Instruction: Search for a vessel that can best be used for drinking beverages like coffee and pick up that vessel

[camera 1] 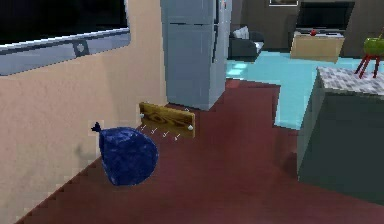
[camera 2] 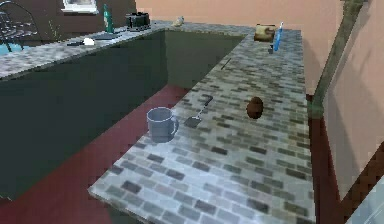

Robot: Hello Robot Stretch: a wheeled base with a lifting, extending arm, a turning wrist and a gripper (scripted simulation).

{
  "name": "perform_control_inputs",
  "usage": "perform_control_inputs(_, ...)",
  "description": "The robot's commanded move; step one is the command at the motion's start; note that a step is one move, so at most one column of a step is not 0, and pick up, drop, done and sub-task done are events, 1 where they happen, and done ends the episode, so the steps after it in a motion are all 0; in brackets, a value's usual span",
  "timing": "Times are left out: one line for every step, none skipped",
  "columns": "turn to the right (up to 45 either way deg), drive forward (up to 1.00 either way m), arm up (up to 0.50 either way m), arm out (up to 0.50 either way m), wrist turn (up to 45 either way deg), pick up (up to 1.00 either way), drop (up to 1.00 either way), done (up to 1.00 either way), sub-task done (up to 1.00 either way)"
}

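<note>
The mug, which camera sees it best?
The arm side view: the grey-blue mug stands upright on the tiled counter, handle plainly visible. The forward view faces a blue bag and a fridge instead.

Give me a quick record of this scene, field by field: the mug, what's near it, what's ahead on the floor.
mug: grey-blue mug, upright on the tiled counter
near it: metal utensil and brown rounded thing, on the same counter
ahead: blue bag on the dark red floor, grey fridge beyond it
status: mug not yet picked up
</note>
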Motion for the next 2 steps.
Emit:
perform_control_inputs(0.0,0.00,0.38,0.00,0.0,0.00,0.00,0.00,0.00)
perform_control_inputs(0.0,0.00,0.00,0.30,0.0,0.00,0.00,0.00,0.00)
